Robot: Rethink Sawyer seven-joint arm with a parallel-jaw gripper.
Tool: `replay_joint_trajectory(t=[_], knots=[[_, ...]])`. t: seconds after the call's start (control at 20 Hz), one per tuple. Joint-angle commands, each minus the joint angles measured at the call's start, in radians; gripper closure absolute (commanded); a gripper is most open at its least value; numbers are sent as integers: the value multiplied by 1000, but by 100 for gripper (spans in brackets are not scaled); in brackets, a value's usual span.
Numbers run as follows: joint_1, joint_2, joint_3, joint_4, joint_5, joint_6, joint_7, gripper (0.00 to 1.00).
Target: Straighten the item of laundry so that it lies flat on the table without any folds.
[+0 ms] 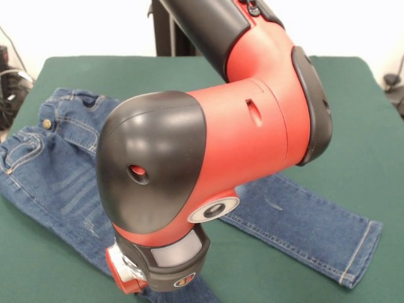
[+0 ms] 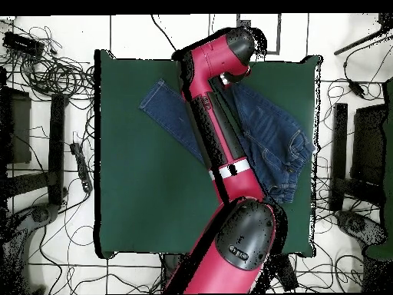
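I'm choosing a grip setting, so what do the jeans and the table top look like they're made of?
The jeans look like blue denim: woven texture, tan stitching, faded patches, a brass-coloured button. The table top looks like dark green felt or similar matte cloth, without shine; which one is uncertain.

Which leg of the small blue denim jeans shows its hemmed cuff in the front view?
The leg stretching toward the picture's right, ending in a stitched cuff; the other leg disappears beneath the red and black arm, its cuff hidden.
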Motion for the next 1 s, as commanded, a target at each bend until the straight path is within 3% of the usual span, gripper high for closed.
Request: replay_joint_trajectory(t=[0.05,1.0], knots=[[52,12,29,15,82,-59,174,0],[52,-39,33,23,100,-109,183,0]])
